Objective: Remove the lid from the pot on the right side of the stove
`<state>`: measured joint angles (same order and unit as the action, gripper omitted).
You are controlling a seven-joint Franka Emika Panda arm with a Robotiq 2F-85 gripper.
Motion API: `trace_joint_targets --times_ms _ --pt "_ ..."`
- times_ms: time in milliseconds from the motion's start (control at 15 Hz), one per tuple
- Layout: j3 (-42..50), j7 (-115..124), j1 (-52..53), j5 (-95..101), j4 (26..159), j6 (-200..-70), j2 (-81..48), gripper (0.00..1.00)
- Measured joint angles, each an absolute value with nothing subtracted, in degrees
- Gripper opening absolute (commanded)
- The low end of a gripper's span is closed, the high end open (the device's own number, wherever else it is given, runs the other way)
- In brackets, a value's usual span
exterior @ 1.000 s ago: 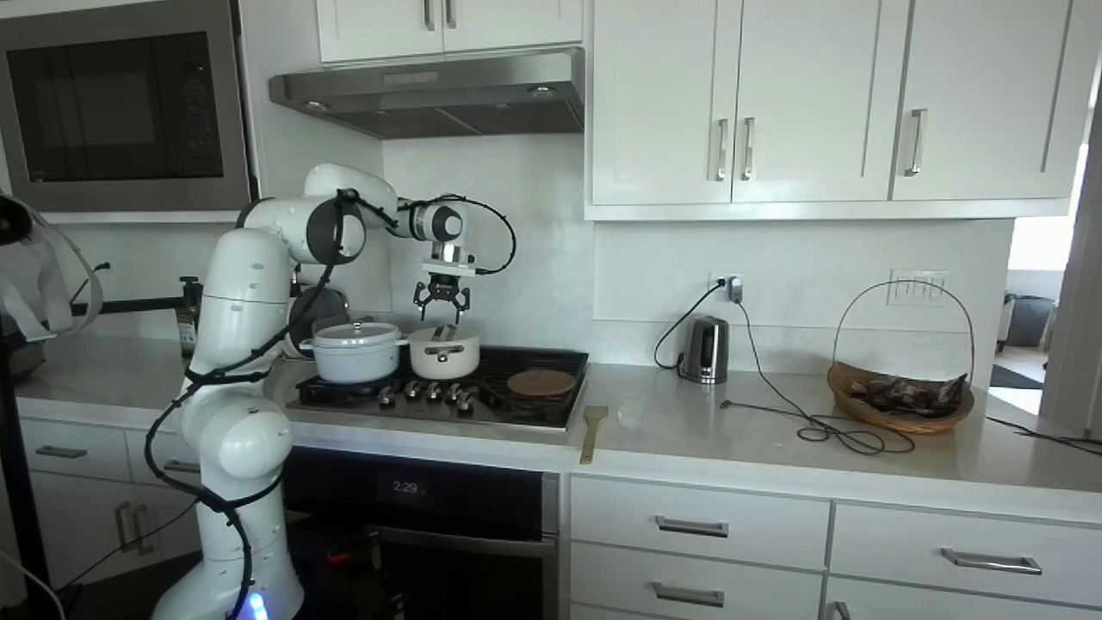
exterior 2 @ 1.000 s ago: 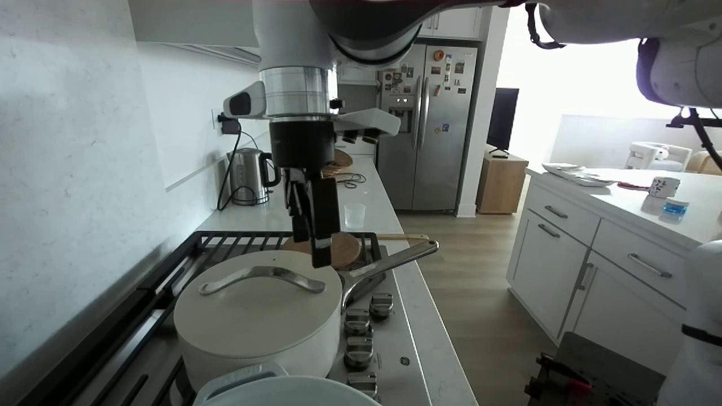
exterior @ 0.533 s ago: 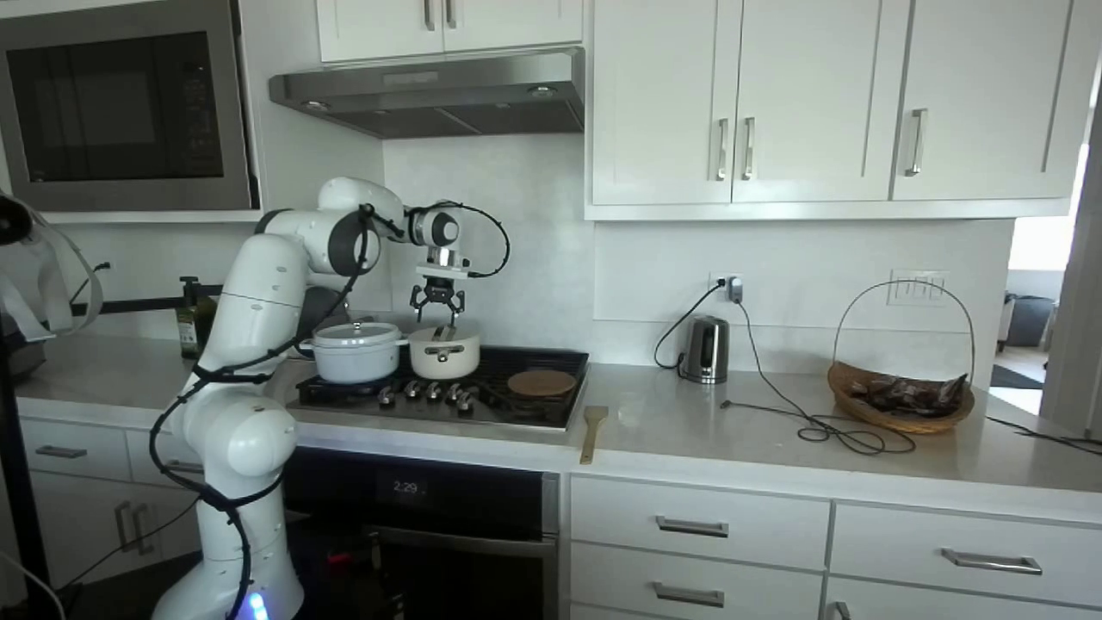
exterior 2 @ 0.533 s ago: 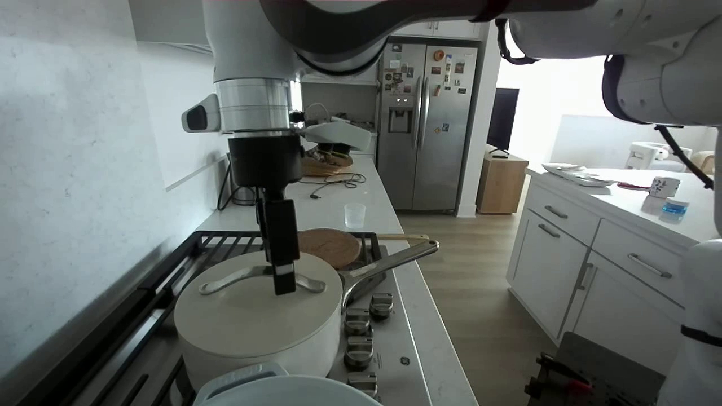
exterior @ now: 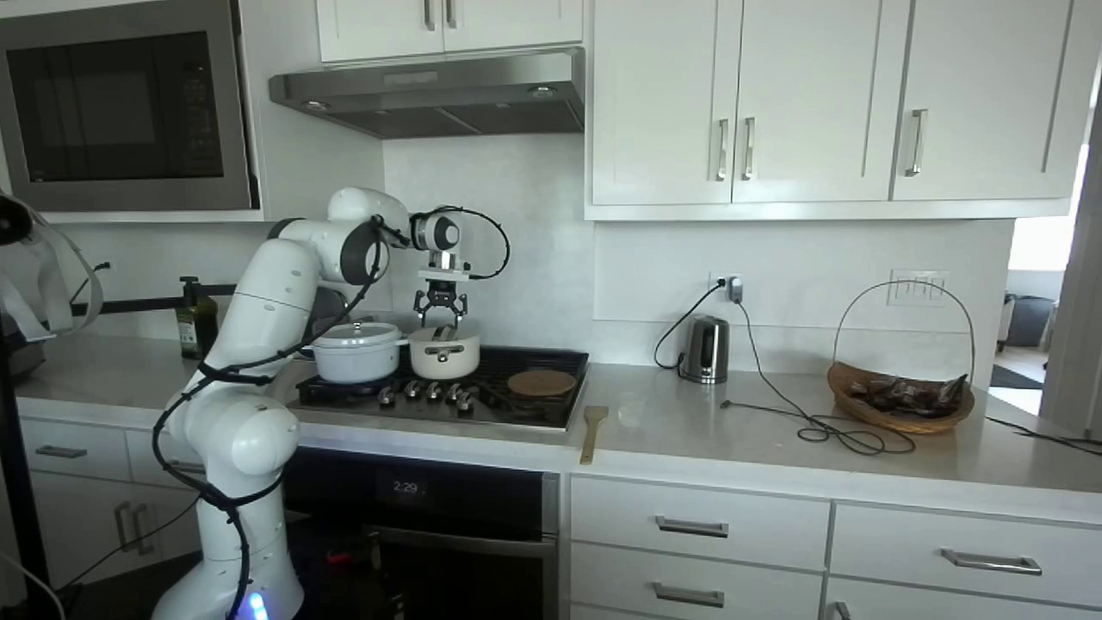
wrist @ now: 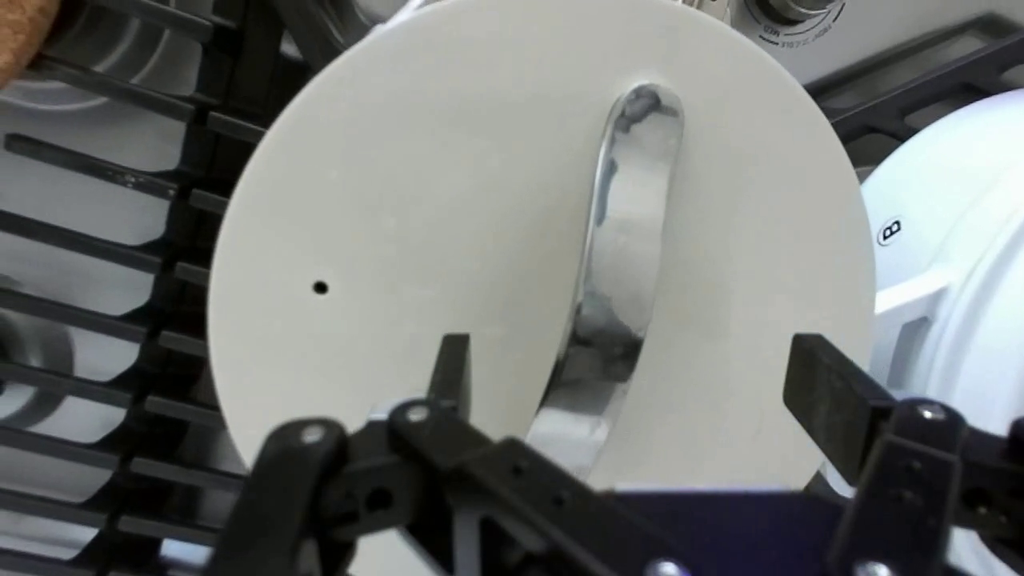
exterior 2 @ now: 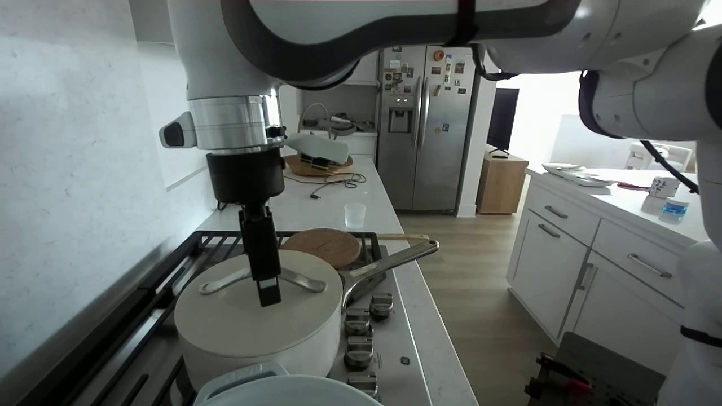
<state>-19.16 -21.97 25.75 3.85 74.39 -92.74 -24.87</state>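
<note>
The pale lid [wrist: 448,200] sits on the cream-white pot [exterior: 443,357] on the black stove [exterior 2: 389,355]. Its curved steel handle [wrist: 628,232] runs across the top. In an exterior view the lid [exterior 2: 225,324] lies flat on the pot [exterior 2: 208,366]. My gripper [wrist: 632,352] is open above the lid, with one finger on each side of the handle and a gap on both sides. In exterior views the gripper [exterior: 440,320] points straight down, and its near finger [exterior 2: 268,290] covers the handle's middle. I cannot tell whether the fingertips touch the lid.
A larger white lidded pot [exterior: 355,353] stands close beside the cream pot. The cream pot's long steel handle [exterior 2: 395,262] sticks out over the stove's front knobs. A brown round disc [exterior: 541,383] lies on the grates. The range hood [exterior: 430,95] hangs above.
My gripper has come down towards the lid and moved to the left in an exterior view, so its fingers now stand around the handle. The lid and pot have not moved.
</note>
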Motion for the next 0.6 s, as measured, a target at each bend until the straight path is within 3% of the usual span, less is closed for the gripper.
trace_joint_targets --times_ms 600 --pt "-19.0 -22.0 26.0 6.0 71.4 -90.7 -25.7 0.05"
